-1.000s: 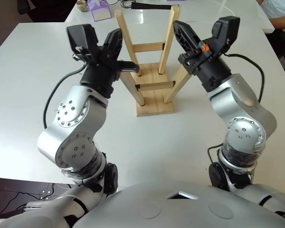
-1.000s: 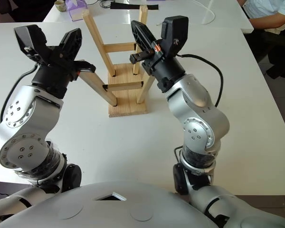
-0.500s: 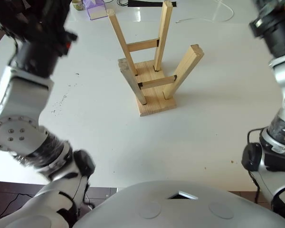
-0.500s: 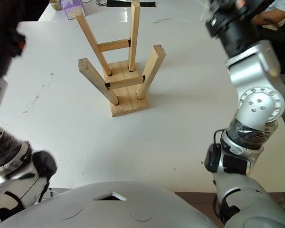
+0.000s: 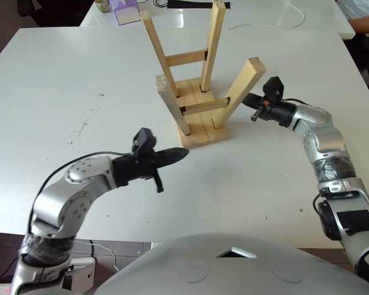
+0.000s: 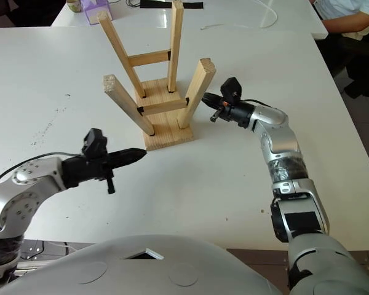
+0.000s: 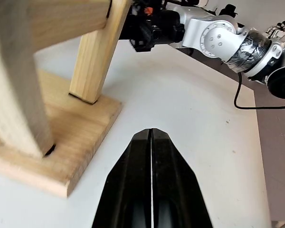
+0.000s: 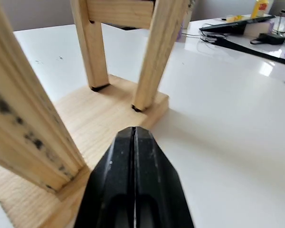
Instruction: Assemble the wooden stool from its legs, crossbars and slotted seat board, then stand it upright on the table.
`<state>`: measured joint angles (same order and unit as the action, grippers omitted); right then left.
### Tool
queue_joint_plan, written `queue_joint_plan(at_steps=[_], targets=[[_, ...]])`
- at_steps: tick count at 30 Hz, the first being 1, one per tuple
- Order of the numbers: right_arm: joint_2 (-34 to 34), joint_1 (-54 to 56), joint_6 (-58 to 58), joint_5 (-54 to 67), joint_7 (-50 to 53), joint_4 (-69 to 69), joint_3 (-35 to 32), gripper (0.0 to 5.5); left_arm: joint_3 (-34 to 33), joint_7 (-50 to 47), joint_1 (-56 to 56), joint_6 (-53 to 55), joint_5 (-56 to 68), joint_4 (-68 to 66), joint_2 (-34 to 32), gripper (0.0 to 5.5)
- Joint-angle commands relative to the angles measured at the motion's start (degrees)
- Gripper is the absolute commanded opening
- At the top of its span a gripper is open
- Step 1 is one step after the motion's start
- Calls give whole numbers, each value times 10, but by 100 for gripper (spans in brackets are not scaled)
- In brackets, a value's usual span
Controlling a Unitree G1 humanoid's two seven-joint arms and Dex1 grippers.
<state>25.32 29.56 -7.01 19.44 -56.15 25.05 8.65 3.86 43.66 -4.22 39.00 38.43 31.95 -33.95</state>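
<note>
Before me lies a white table [image 5: 61, 80] carrying small dark specks [image 5: 80, 129] toward my left, and at its far edge, on the adjoining surface, I see a purple box [image 5: 126, 11], a small jar [image 5: 102, 6] just beside it, a black strip [image 5: 190, 5] and a white cable [image 5: 252, 24].

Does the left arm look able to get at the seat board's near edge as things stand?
Probably yes: the left gripper, shut, lies low over the table, aimed at the near corner of the seat board, with nothing between. It would need to open first.
</note>
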Motion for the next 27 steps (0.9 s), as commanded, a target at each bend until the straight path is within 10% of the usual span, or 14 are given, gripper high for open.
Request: queue_joint_plan(at_steps=[1,13,18,27], targets=[[-7,31,-13,6,-127,8,35,0,44,-35,62,-52,-116,-91,-1,1],[-63,-238,-189,49,6,-392,101,0,16,-39,26,-148,-194,-183,-4,1],[74,-154,-107,-30,18,-170,-16,0,-61,-52,-72,-131,-144,-112,9,1],[-8,157,61,-67,37,213,-63,0,0,-78,-57,-84,-140,-51,46,1]])
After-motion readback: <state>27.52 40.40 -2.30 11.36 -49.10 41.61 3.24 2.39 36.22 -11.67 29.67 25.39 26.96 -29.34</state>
